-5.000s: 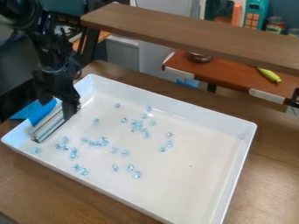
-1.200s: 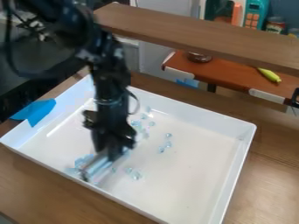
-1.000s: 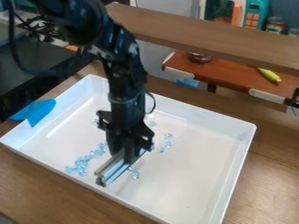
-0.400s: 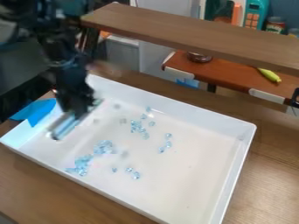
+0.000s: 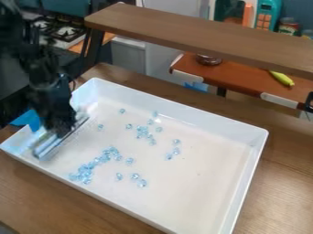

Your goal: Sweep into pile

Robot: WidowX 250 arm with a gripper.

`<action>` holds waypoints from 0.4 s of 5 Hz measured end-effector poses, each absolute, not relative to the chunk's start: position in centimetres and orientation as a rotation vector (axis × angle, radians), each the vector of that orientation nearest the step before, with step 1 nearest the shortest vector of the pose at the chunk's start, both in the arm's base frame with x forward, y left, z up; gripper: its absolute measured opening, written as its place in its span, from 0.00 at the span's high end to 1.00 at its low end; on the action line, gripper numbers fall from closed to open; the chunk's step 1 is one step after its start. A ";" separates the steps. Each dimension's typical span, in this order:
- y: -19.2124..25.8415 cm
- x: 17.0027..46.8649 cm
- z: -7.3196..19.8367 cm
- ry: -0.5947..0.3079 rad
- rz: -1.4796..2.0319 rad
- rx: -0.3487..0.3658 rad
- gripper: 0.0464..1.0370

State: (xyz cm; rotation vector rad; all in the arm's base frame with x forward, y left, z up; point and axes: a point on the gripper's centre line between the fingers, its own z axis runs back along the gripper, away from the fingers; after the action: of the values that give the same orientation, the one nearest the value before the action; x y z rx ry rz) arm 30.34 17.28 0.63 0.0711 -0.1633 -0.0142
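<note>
Gripper (image 5: 60,128): left of the frame, jaws clenched on a silvery bar (image 5: 55,142)
Bar: slanting inside the tray's left end
Beads (image 5: 85,170): dense band at lower left, looser cluster around the centre, others scattered nearby
Tray (image 5: 183,113): white, on the wooden bench (image 5: 284,183)
Blue sheet (image 5: 25,119): at the tray's left edge

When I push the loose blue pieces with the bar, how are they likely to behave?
The blue pieces look tiny, so they should be light and resist little. The tray looks smooth, so they may skid easily. Several lie scattered, so some could slip past the ends of the silvery bar.
</note>
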 end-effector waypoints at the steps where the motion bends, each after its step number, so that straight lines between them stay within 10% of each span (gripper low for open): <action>1: 17.0 29.7 -0.8 -0.155 -0.013 0.079 0.68; 2: 15.1 29.7 -1.3 -0.163 -0.024 0.079 0.68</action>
State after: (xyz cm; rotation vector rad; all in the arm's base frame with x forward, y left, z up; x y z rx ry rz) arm 29.71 15.14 -1.26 0.0794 -0.1628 -0.0236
